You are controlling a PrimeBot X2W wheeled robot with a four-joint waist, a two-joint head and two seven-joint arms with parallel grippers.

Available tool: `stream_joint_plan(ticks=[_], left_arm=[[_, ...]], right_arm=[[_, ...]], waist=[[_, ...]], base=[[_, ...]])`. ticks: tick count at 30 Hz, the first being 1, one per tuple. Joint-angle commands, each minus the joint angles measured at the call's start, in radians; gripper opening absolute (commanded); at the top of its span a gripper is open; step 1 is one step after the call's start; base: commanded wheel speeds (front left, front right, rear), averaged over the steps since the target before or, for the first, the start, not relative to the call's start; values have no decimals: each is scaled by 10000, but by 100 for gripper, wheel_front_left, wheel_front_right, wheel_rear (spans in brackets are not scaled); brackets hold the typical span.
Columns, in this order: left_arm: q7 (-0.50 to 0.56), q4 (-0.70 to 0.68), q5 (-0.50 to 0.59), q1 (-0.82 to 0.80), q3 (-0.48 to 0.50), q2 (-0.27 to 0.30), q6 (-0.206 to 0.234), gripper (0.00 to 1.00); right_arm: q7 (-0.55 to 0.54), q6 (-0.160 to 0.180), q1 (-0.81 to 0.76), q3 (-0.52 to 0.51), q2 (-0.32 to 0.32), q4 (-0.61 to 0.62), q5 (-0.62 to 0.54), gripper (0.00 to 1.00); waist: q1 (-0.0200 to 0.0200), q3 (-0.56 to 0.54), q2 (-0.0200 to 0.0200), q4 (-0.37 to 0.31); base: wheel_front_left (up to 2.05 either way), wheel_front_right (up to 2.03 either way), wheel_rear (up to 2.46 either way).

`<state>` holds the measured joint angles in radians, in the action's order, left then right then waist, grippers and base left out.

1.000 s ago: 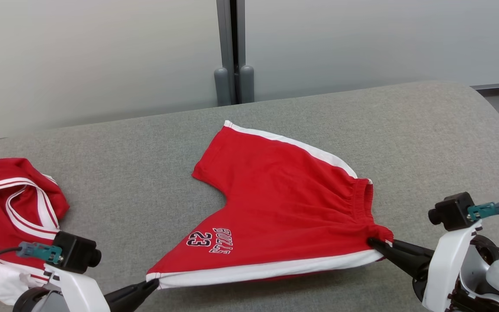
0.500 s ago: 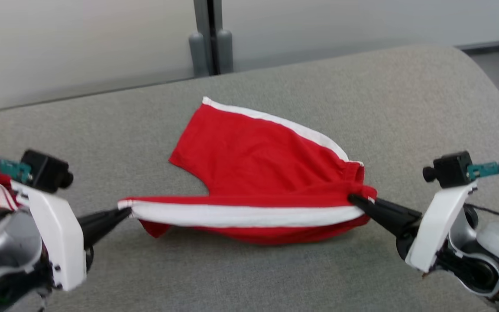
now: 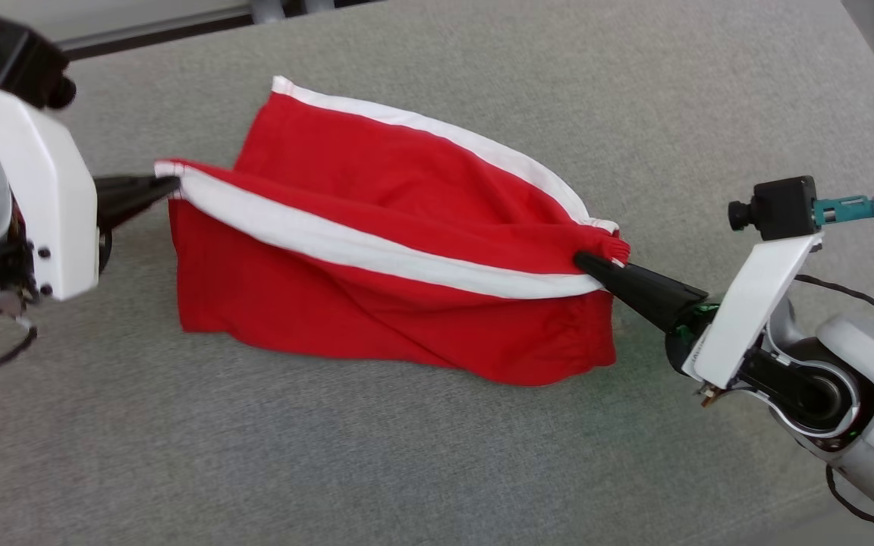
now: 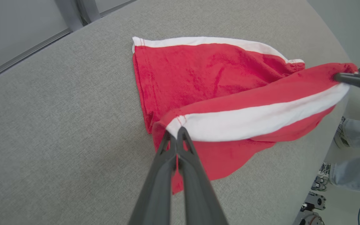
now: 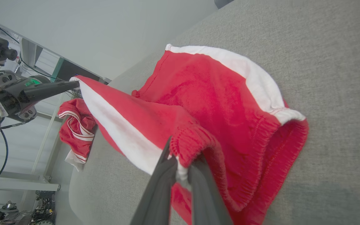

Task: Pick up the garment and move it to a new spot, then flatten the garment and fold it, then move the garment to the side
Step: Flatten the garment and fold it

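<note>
The garment point(image 3: 376, 303) is a pair of red shorts with white side stripes, lying on the grey padded table point(image 3: 437, 455). Its near side is lifted and stretched between my two grippers. My left gripper point(image 3: 171, 183) is shut on the hem corner at the stripe's end point(image 4: 177, 126). At the other end my right gripper point(image 3: 585, 262) is shut on the elastic waistband point(image 5: 183, 156). The far leg point(image 4: 205, 68) rests flat on the table. The lifted leg's lower part hangs down to the surface.
A second red and white garment point(image 5: 75, 125) lies bunched near the table's far end in the right wrist view. A person's legs in jeans point(image 4: 355, 134) stand beside the table's edge. Bare grey surface lies in front of the shorts.
Both grippers have carried the near side of the shorts toward the far leg. The printed side has turned under. The head camera has tilted down.
</note>
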<state>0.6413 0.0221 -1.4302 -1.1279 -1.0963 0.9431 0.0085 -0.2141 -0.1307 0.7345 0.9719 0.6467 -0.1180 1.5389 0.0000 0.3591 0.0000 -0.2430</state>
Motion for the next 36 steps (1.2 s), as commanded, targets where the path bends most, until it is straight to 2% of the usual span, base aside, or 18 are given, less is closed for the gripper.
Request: stream_joint_plan(ticks=[1, 6, 15, 29, 30, 31, 32, 33, 36], left_arm=[[113, 254, 89, -301, 58, -142, -93, 0], [534, 1062, 248, -1134, 165, -568, -321, 0], [858, 2181, 701, -2151, 243, -935, -524, 0], [438, 4127, 1367, -2841, 168, -1708, -840, 0], [381, 4265, 1390, -2819, 146, -1776, -878, 51], [320, 4378, 1484, -2813, 93, -1833, -911, 100], [278, 4485, 1513, -2784, 59, -1877, -949, 100], [289, 4584, 1508, -2706, 12, -1905, -1001, 100], [199, 4766, 1423, -2506, -29, -1945, -1128, 100]], right_arm=[[60, 0, 87, -73, -116, -2, 116, 0], [543, 0, 142, -388, -494, 187, 280, 0], [1309, 0, 331, -967, -911, 225, 388, 0], [1238, 0, 916, -973, -1753, -479, 325, 0], [1180, 0, 931, -926, -1757, -550, 324, 1], [1147, 0, 966, -910, -1760, -603, 295, 38], [1134, 0, 988, -915, -1770, -656, 289, 80], [1115, 0, 984, -913, -1775, -733, 304, 100], [1055, 0, 931, -870, -1692, -959, 268, 100]], waist=[[0, 384, 0, -358], [0, 858, 0, -725], [0, 1657, 0, -1287], [0, 2165, 0, -1640], [0, 2156, 0, -1632], [0, 2144, 0, -1624], [0, 2132, 0, -1619], [0, 2112, 0, -1614], [0, 2013, 0, -1582]], base=[[0, 0, 0], [0, 0, 0], [0, 0, 0], [0, 0, 0], [0, 0, 0], [0, 0, 0], [0, 0, 0], [0, 0, 0], [0, 0, 0]])
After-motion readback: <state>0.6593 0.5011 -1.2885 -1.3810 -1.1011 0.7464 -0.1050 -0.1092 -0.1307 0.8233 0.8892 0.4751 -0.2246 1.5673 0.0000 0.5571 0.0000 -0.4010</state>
